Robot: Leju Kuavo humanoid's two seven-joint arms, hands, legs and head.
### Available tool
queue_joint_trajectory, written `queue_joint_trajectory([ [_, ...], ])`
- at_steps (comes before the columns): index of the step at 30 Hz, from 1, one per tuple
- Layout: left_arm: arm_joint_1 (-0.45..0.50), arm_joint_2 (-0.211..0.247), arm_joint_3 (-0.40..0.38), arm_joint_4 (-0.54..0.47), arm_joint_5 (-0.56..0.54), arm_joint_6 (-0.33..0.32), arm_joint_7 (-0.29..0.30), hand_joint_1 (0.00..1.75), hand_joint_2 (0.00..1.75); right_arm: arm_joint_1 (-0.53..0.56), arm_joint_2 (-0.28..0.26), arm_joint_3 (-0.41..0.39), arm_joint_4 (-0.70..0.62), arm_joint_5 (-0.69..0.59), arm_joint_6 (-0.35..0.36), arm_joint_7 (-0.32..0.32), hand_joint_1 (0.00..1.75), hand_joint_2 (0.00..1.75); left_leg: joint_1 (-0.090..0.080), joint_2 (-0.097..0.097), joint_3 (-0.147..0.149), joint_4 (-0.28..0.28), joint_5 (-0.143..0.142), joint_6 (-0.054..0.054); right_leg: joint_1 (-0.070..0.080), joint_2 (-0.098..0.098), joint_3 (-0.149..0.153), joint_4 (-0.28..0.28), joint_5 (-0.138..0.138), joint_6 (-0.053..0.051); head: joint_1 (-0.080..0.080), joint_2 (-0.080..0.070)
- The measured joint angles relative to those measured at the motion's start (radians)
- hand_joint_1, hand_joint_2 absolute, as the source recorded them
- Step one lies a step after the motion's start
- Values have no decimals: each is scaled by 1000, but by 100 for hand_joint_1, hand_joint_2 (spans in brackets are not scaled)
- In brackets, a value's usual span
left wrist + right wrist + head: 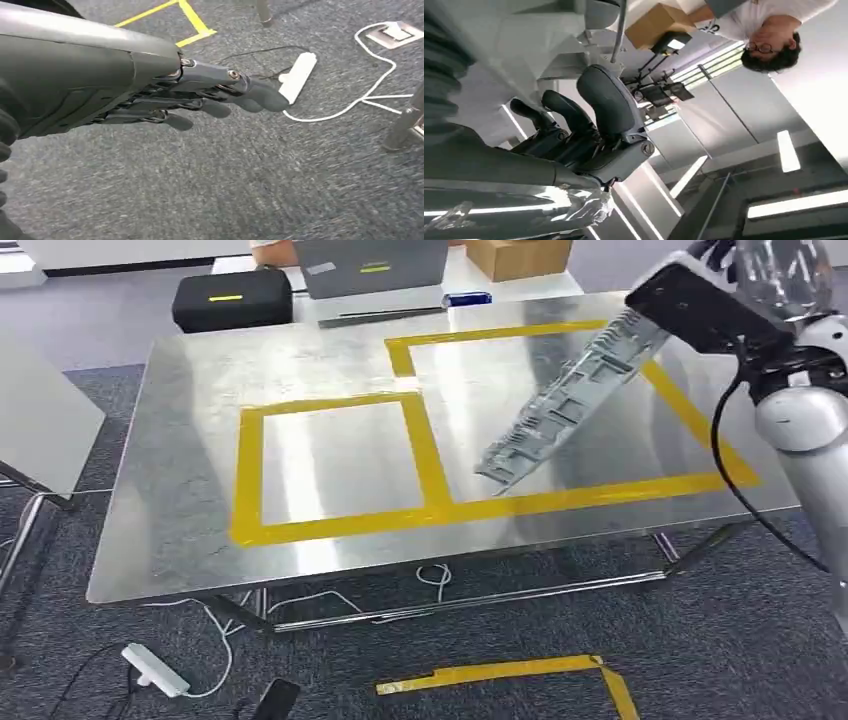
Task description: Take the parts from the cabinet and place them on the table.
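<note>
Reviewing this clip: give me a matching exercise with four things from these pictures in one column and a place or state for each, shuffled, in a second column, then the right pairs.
Things:
1. long grey part
2. left hand
3. black case
4. white power strip

Places or states:
A. on the carpet beside the metal table
B. held slanting above the table's yellow-taped area by the right hand
C. beyond the table's far edge
D. holds nothing, fingers stretched out over the carpet

Pairs: 1-B, 2-D, 3-C, 4-A
</note>
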Motion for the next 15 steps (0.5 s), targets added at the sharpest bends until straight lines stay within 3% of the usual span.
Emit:
queue_joint_trajectory([
  [2,-3,-2,-2,0,-3,0,1,0,175,-9,19,18,14,9,0,5,175,175,2,2,-14,38,-36,-15,-4,-2,6,-3,1,-13,-5,0],
  [5,-3,-2,-5,0,-8,0,3,0,175,-29,48,40,41,22,0,12,175,175,11,4,-120,257,-128,-26,1,-2,9,-3,-3,-20,-9,0],
  [6,-2,-2,-5,0,-8,0,3,0,175,-32,55,46,48,23,0,12,175,175,12,4,-145,302,-135,-25,3,-2,10,-3,-4,-21,-9,0],
  [7,-2,-3,-5,0,-9,0,4,0,175,-34,61,51,52,24,0,13,175,175,12,4,-148,299,-117,-21,5,0,13,-3,-5,-23,-9,0],
  [8,-3,-3,-6,0,-11,-1,6,0,175,-39,68,58,60,27,-1,14,175,175,11,4,-133,258,-77,-14,8,1,16,-2,-7,-26,-9,0],
  [10,-4,-2,-8,0,-14,-3,13,0,175,-53,87,70,79,39,-7,18,175,175,5,3,-64,98,24,3,11,6,24,-3,-12,-27,-8,0],
  [11,-4,-1,-9,0,-16,-4,16,0,175,-60,96,73,91,47,-14,20,175,175,-1,1,-41,46,39,14,8,7,23,-6,-13,-27,-8,0],
  [12,-7,-2,-12,0,-19,-4,19,0,175,-70,110,79,111,57,-25,22,175,175,-3,1,-36,33,39,19,14,13,19,-4,-13,-22,-8,0],
  [15,-11,-2,-21,0,-24,-5,21,0,175,-72,125,94,139,68,-28,30,175,175,-6,4,-24,2,19,28,11,10,14,-11,-8,-8,-10,0],
])
